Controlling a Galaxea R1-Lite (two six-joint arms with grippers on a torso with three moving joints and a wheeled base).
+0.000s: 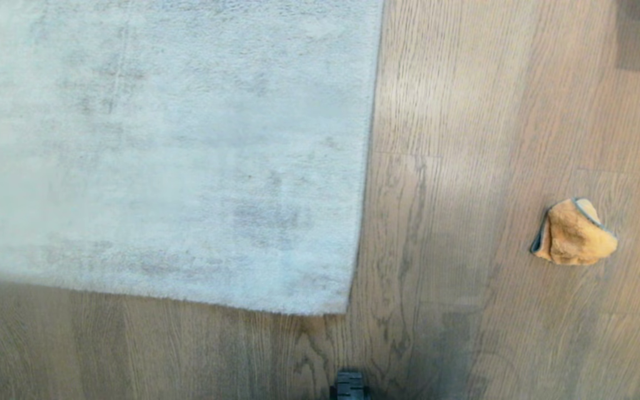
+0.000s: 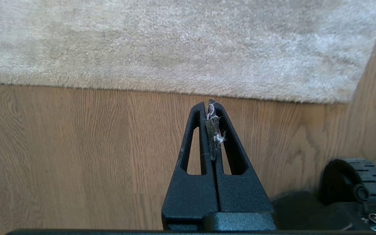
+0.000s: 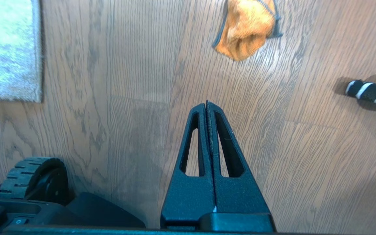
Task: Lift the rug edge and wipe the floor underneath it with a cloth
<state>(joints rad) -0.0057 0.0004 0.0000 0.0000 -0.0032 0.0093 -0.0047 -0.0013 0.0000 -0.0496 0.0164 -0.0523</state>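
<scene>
**Both hands closed and empty, rug flat, cloth lying loose on the floor**

You've got the rug [image 1: 164, 150] filling the upper left of the head view, lying flat on the floor [image 1: 464, 139]. Its rug edge [image 1: 367, 166] runs down the middle of the frame to a rounded corner, then turns left along the near side. Nothing is lifted; no backing shows.

The cloth [image 1: 574, 233] sits on bare floor to the right of the rug, well apart from the edge. It's bunched into a lump, orange side out, grey trim showing along its left and top.

Your left hand [image 2: 210, 103] hangs over bare floor just short of the rug's near edge. Fingers pressed together, holding nothing; there's only some pale lint stuck on the inner pad.

Your right hand [image 3: 206, 103] hangs over bare floor too, fingers pressed together, nothing in them. The cloth lies ahead of it, apart from the tips.

Neither hand shows in the head view.

Also in frame for you: a black wheel [image 1: 349, 385] of the base at the bottom centre of the head view, and a black rod with white bands [image 3: 370, 92] on the floor, off to the right near the cloth.
</scene>
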